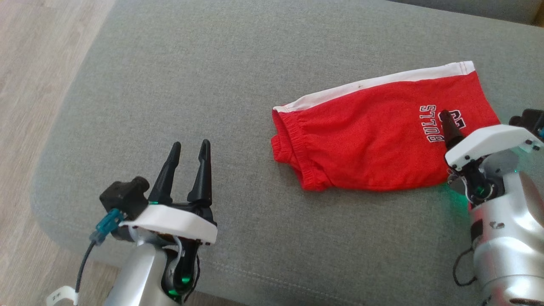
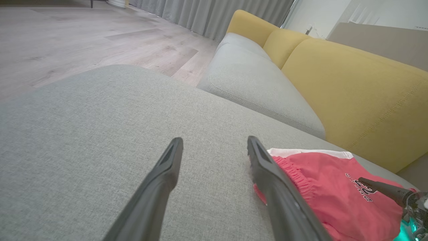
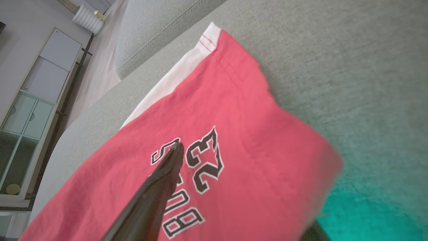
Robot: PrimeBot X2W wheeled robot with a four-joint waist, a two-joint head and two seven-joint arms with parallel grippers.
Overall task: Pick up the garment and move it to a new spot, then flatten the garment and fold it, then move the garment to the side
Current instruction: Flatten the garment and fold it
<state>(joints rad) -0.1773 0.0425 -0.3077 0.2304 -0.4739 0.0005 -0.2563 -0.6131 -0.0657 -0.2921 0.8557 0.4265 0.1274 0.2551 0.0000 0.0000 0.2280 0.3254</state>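
The garment is a pair of red shorts with a white side stripe and "BULLS 23" lettering. It lies folded flat on the grey cushion, right of centre. My right gripper is at its right end, over the lettering. One dark finger lies on top of the red fabric; the other is hidden, seemingly under the cloth's edge. The jaws stand open. My left gripper hovers open and empty over bare cushion, left of the elastic waistband. Its right fingertip is well short of that waistband.
The cushion's rounded left and front edges drop to a pale wooden floor. A yellow sofa back and another grey seat cushion stand beyond. A white cabinet is off to the side. Bare cushion stretches left of the garment.
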